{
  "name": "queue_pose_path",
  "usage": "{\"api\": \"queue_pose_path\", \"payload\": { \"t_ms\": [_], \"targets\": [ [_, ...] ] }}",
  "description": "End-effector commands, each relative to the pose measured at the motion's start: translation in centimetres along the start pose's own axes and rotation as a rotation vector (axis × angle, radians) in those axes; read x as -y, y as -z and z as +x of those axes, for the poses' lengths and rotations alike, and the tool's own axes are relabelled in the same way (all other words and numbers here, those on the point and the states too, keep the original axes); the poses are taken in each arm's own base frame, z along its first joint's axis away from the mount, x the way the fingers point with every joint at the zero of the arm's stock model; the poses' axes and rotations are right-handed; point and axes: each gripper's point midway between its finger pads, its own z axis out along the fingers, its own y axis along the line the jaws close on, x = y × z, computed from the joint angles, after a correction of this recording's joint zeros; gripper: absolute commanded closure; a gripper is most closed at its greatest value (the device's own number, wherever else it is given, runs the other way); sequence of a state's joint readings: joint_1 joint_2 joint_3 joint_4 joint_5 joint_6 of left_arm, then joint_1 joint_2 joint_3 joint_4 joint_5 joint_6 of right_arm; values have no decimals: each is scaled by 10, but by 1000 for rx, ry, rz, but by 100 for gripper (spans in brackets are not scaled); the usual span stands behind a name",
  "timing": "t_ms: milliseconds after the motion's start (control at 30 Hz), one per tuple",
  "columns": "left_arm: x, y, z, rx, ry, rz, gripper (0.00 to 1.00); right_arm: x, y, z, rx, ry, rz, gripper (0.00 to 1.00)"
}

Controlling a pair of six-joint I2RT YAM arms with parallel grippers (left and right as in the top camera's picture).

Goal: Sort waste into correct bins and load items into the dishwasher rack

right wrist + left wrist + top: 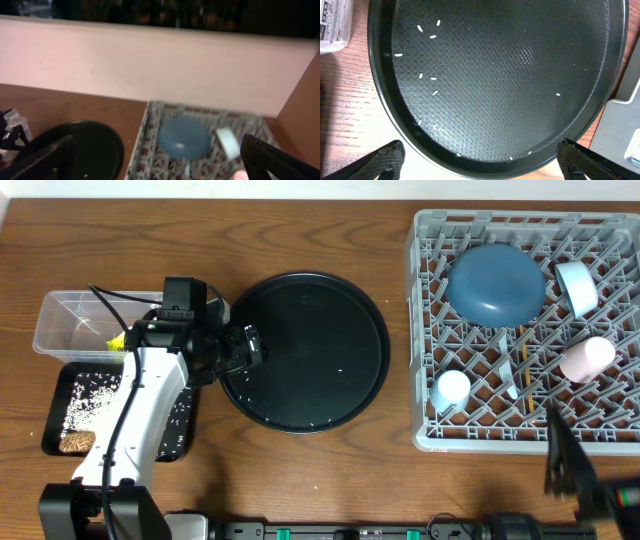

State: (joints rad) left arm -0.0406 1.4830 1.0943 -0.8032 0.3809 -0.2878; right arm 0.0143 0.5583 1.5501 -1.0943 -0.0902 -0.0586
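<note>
Hovering at the left rim of the round black tray [320,330], the left pincer [250,345] stood released over rice grains [420,28]; the right pincer [565,465] gaped empty at the front of the rack [425,330] holding the blue plate [495,282].

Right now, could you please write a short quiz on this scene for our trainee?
1. True or false: the dark blue plate lies in the grey rack.
2. Where is most of the rice? A: round black tray. B: shallow rectangular black tray. C: clear tub.
3. Are the jaws of the left hand open or shut?
Key: 1 true; 2 B; 3 open.
</note>
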Motion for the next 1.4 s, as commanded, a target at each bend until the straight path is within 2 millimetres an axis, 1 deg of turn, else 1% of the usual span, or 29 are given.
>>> {"api": "queue_pose_path", "payload": {
  "t_ms": [0, 67, 167, 400, 567, 733, 833, 967, 1200, 1367],
  "targets": [
    [-2, 0, -3, 6, -6, -8, 2, 20, 26, -3, 53, 120, 125, 1],
    [-2, 0, -3, 6, -6, -8, 2, 26, 44, -2, 82, 126, 173, 1],
    [-2, 0, -3, 6, -6, -8, 2, 24, 64, 5, 112, 126, 173, 1],
    [-2, 0, -3, 6, -6, -8, 2, 20, 96, 33, 111, 112, 131, 1],
    [-2, 0, -3, 6, -6, -8, 2, 18, 111, 59, 127, 60, 120, 1],
    [-2, 0, -3, 6, -6, -8, 2, 17, 113, 82, 146, 32, 121, 1],
    [-2, 0, -3, 6, -6, -8, 2, 17, 108, 91, 166, 24, 129, 1],
    [-2, 0, -3, 6, -6, -8, 2, 15, 89, 99, 138, 19, 133, 1],
    [-2, 0, -3, 6, -6, -8, 2, 1, 36, 125, 56, 23, 46, 1],
    [-2, 0, -3, 6, -6, -8, 2, -8, -10, 146, 29, -3, -15, 1]
  ]
}}
